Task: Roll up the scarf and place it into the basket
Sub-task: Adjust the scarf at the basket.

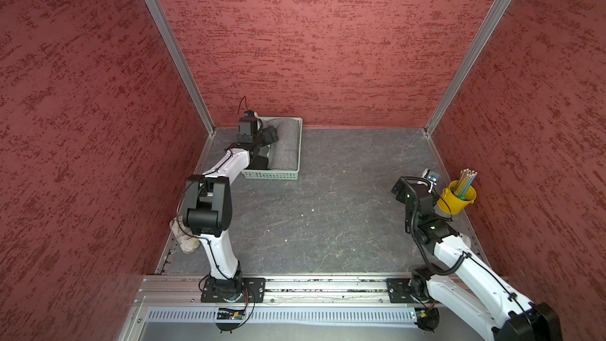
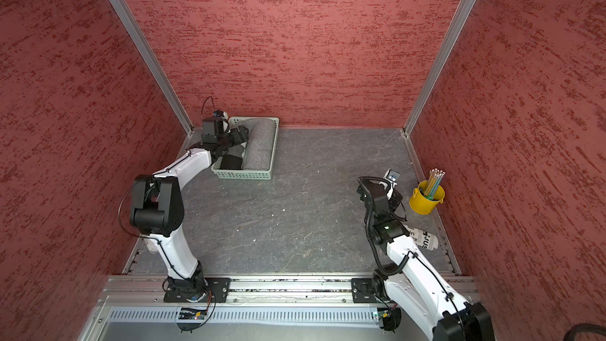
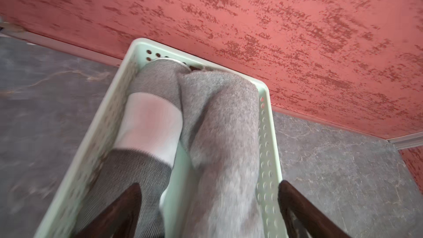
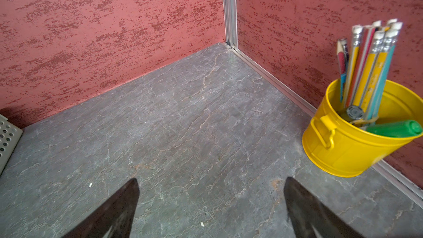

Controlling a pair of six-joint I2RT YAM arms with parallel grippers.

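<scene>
The scarf is a fuzzy grey roll lying lengthwise along the right side of the basket, a pale mint-green perforated tray at the back left by the rear wall. My left gripper hangs over the basket, open. In the left wrist view the scarf and the basket's wall run between the widely spread fingers of the left gripper, which hold nothing. My right gripper is open over bare table at the right.
A grey mesh cylinder with a white band lies in the basket beside the scarf. A yellow bucket of pencils stands by the right wall. A whitish bundle lies under the left arm. A printed white tube lies near the right arm.
</scene>
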